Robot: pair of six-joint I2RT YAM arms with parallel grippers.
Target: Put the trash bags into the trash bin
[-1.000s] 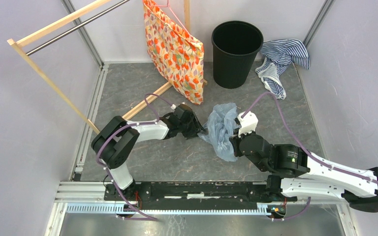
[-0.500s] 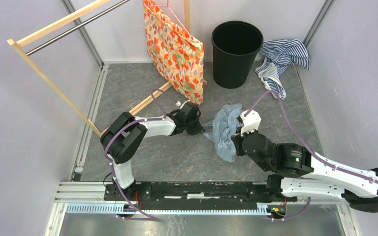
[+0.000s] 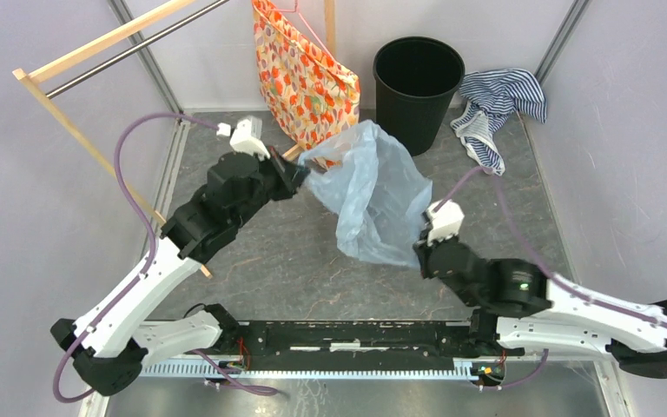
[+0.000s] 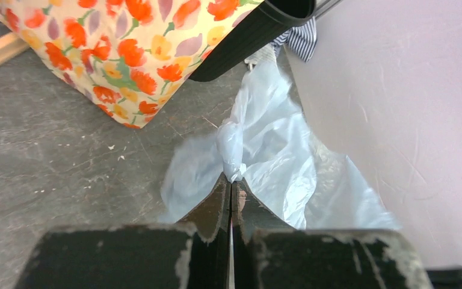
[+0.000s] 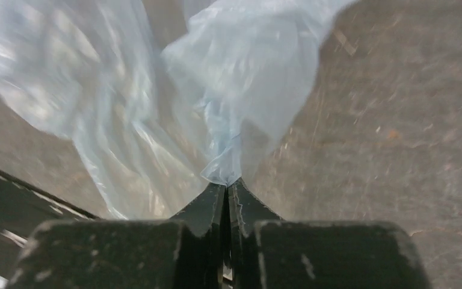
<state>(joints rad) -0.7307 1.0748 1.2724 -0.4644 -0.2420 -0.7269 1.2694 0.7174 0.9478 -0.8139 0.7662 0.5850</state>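
Note:
The pale-blue translucent trash bag (image 3: 369,195) hangs stretched between my two grippers, lifted off the floor in front of the black trash bin (image 3: 417,87). My left gripper (image 3: 302,176) is raised and shut on the bag's upper left corner; in the left wrist view a twisted bit of the bag (image 4: 277,156) sticks out of the tips of that gripper (image 4: 233,180). My right gripper (image 3: 417,252) sits low and pinches the bag's lower right edge. The right wrist view shows the bag's plastic (image 5: 156,90) caught at the tips of that gripper (image 5: 225,183), whose jaws are almost together.
An orange floral fabric bag (image 3: 308,82) hangs on a wooden rack (image 3: 95,52) left of the bin, close behind the left gripper. A blue-white striped cloth (image 3: 495,104) lies right of the bin. Walls enclose both sides and the back.
The left gripper closed on the bag, then rose and swung back-left, pulling the crumpled bag up and spreading it out. The right gripper stayed near its place on the bag's lower edge.

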